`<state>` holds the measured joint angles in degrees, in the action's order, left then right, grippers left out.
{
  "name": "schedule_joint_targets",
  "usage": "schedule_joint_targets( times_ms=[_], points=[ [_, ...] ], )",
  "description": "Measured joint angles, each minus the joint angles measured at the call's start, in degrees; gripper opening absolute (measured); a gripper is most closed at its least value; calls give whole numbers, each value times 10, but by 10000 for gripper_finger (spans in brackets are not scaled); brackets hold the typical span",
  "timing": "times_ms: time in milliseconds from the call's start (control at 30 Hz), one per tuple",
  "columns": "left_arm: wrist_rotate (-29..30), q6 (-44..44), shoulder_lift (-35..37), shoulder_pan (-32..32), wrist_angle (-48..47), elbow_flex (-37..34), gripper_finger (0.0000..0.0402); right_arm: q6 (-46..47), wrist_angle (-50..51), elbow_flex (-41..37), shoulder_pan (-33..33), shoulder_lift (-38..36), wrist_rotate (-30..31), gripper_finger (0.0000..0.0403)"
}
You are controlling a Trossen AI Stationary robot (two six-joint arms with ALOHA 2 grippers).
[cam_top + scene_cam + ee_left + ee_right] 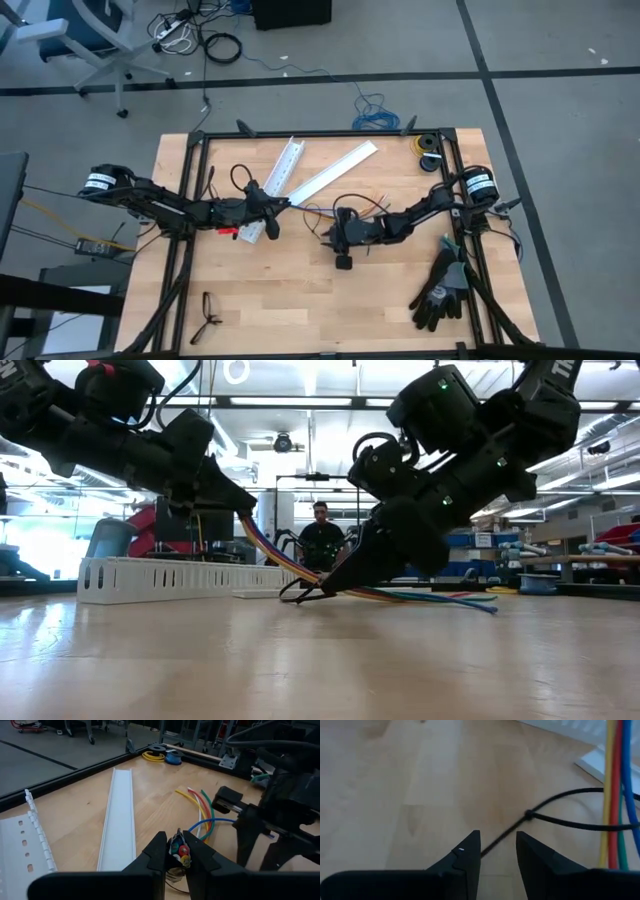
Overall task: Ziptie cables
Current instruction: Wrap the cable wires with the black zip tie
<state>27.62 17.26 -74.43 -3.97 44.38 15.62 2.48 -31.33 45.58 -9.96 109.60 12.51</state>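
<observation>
Two arms are reaching low over the table (300, 300) toward its middle. On the left, the left gripper (174, 856) is pinching the cables (202, 812) near their bundled end, lifting them off the wood. Just beside it, the right gripper (498, 851) is tilting down with fingers slightly parted around the ziptie (540, 815), which is looping around the wires; whether they are actually gripping it is hard to say. Farther off, white slotted ducts (330, 170) are lying, and black gloves (440, 290) are sitting nearer the right edge.
</observation>
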Motion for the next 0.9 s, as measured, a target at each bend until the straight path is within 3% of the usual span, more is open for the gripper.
schedule_joint_targets(
  times_ms=[200,333,567,800,900],
  points=[
    [0,3,0,0,0,0,47,29,15,0,14,0,-2,112],
    [0,9,0,0,0,0,47,50,12,0,18,0,-42,112],
    [0,9,0,0,0,0,47,85,4,1,21,0,-20,112],
    [0,8,0,0,-1,0,47,84,-39,1,21,0,-50,112],
    [2,4,0,0,-2,0,47,127,-42,6,19,0,-49,112]
  ],
)
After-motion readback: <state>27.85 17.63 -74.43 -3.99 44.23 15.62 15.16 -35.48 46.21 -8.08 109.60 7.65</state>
